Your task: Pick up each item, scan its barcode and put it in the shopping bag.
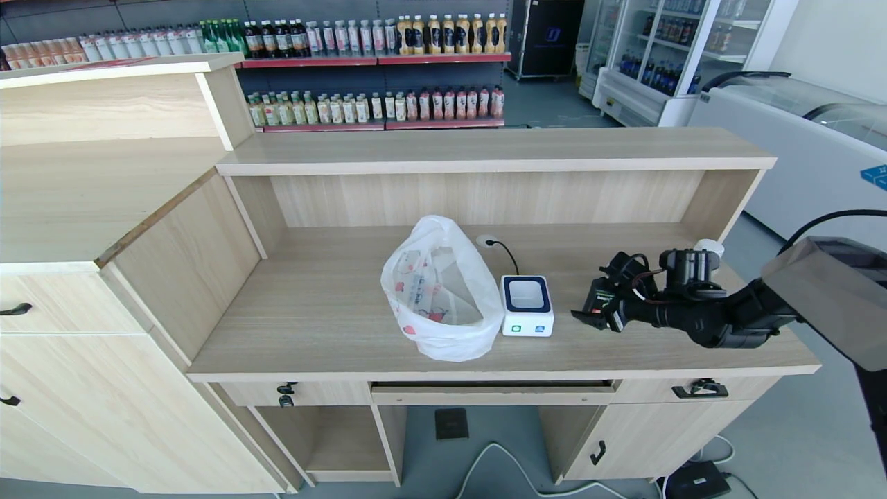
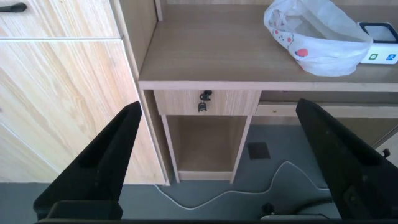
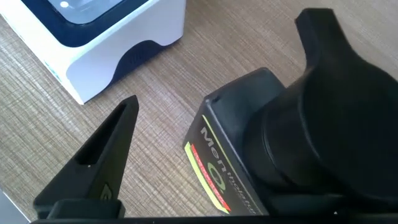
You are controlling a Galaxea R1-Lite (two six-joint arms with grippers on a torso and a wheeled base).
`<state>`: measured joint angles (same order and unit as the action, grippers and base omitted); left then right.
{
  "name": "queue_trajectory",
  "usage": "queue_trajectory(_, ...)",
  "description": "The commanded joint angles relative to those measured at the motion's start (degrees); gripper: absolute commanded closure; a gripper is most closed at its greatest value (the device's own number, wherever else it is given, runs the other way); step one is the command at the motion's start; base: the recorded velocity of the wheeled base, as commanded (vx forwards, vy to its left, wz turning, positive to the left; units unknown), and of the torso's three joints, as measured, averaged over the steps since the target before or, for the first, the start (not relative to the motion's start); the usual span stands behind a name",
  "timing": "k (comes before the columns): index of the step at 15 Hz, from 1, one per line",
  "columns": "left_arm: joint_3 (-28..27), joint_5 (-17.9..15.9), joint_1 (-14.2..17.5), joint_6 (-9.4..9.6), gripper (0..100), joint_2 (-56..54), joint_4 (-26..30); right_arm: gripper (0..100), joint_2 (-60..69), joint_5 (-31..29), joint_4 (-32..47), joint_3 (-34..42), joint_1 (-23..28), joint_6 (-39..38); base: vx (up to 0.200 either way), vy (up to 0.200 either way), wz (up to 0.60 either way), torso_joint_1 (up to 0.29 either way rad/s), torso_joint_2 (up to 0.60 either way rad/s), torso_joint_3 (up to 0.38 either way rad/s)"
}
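A black item (image 3: 239, 134) with a green and yellow label lies on the wooden counter (image 1: 332, 312), right of the white scanner (image 1: 527, 305) with its dark blue top. My right gripper (image 1: 596, 307) is low over the counter and open. The black item sits between its fingers (image 3: 93, 165), and one finger stands clear of it. The white plastic shopping bag (image 1: 443, 294) stands open to the left of the scanner. My left gripper (image 2: 219, 107) hangs open with nothing in it, in front of the counter and above its top, off the left end.
A white rounded object (image 1: 708, 245) sits on the counter behind the right arm. The scanner's cable (image 1: 508, 255) runs to a hole at the back. A raised shelf and side panels wall the counter. The drawer below has a key (image 2: 203, 101) in its lock.
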<state>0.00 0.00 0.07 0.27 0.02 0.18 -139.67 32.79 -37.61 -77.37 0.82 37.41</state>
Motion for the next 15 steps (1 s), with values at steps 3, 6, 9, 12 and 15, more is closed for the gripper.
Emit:
queue_trajectory(3,0.00,0.00,0.01,0.00,0,-0.02,-0.01,100,-0.17,-0.19,-0.10,0.21,-0.11,1.00,0.000,0.000,0.00,0.000,0.00,0.000)
queue_trajectory(6,0.00,0.00,0.01,0.00,0,-0.02,-0.01,100,0.89,-0.01,-0.36,0.03,-0.03,1.35,0.000,0.000,0.00,0.000,0.00,0.000)
queue_trajectory(9,0.00,0.00,0.01,0.00,0,-0.02,-0.01,100,6.69,-0.27,-0.71,1.00,0.77,1.43,0.000,0.000,0.00,0.000,0.00,0.000)
queue_trajectory(12,0.00,0.00,0.01,0.00,0,-0.02,-0.01,100,17.15,-0.27,-0.45,6.62,1.73,1.17,0.000,0.000,0.00,0.000,0.00,0.000)
queue_trajectory(15,0.00,0.00,0.01,0.00,0,-0.02,-0.09,100,33.14,-0.10,-0.18,16.90,1.56,1.70,0.000,0.000,0.00,0.000,0.00,0.000)
